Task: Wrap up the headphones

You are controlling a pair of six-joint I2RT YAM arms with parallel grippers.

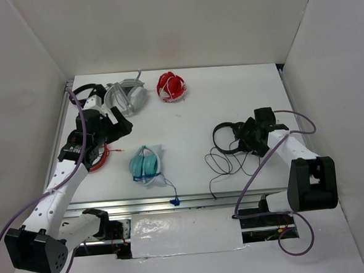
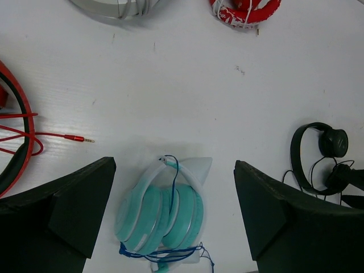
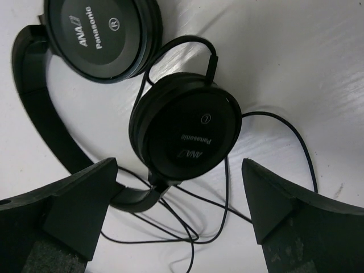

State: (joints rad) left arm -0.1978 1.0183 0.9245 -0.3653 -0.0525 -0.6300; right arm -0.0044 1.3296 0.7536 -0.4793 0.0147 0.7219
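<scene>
Six sets, two of black headphones (image 3: 182, 133) and one each of teal headphones (image 2: 159, 219), red-and-black headphones (image 2: 20, 116), grey headphones (image 1: 129, 96), red-and-white headphones (image 1: 171, 86).

The headphones (image 3: 185, 125) lie right of centre on the bench (image 1: 228, 90), beneath the right tool (image 3: 182, 210). A second headset (image 1: 145, 163) sits centre-left, a third headset (image 1: 127, 95) far-left, and a wound headset (image 1: 171, 86) behind centre.

— What sort of place is this?
— A robot lab cell. White panels (image 1: 163, 26) box in a white table (image 1: 228, 90), with a left arm (image 1: 56, 194) and a right arm (image 1: 294, 151) at its metal rail (image 1: 192, 199).
</scene>
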